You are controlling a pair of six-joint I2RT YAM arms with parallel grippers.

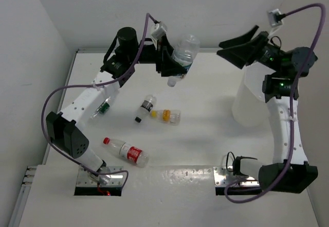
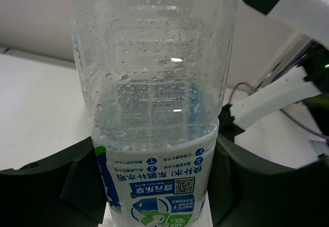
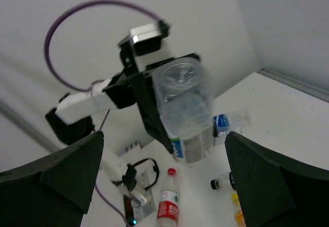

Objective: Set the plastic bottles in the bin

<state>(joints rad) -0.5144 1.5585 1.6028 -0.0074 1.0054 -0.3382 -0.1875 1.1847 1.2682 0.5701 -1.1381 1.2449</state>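
My left gripper [image 1: 176, 65] is shut on a clear plastic bottle [image 1: 186, 49] with a blue and green label, held high above the table's back middle with its cap pointing down. In the left wrist view the bottle [image 2: 154, 98] fills the frame between the black fingers [image 2: 46, 191] of the gripper [image 2: 154, 178]. My right gripper [image 1: 234, 49] is open and empty above the translucent white bin [image 1: 248, 108] at the right. On the table lie a red-labelled bottle [image 1: 127, 152], a black-capped bottle [image 1: 145, 107], a yellow-orange bottle [image 1: 167, 115] and a green-labelled bottle [image 1: 103, 108].
The right wrist view looks between the right gripper's [image 3: 163, 152] spread fingers [image 3: 56, 175] at the held bottle [image 3: 185, 108], the red-labelled bottle [image 3: 167, 201] and a blue-labelled bottle [image 3: 226, 124]. White walls close the back and left. The arm bases [image 1: 100, 178] stand at the near edge.
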